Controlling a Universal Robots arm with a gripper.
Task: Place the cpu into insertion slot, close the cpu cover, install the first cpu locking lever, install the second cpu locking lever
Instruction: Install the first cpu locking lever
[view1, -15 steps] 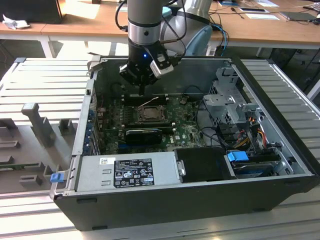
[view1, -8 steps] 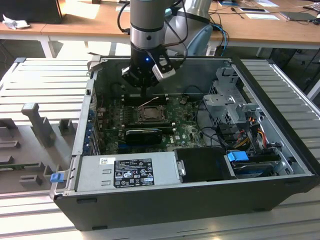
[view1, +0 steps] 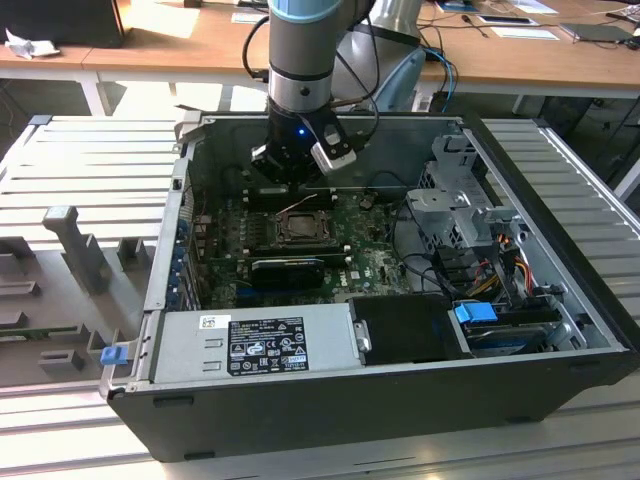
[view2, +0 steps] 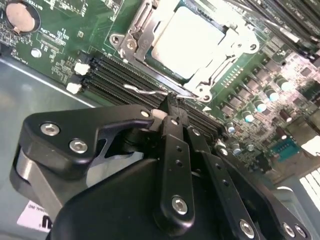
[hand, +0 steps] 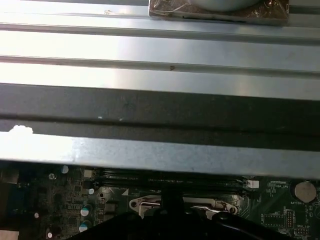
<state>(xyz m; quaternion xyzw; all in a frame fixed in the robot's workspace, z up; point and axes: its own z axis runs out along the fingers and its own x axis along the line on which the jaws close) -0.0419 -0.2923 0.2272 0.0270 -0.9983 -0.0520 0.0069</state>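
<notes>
Wooden table stands behind one open computer case. One cpu sits in the insertion slot, just beyond the hand, whose fingers are pressed together beside one wire lever.

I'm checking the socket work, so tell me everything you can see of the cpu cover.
The cpu cover is a thin silver-grey metal frame with a large square window, lying flat and closed over the insertion slot. The cpu, dull and silvery, shows through the window. A thin wire lever sticks out at an angle from its near corner, just ahead of the claw.

Bright daylight — glare on the cpu, near fingers blurred.
</notes>
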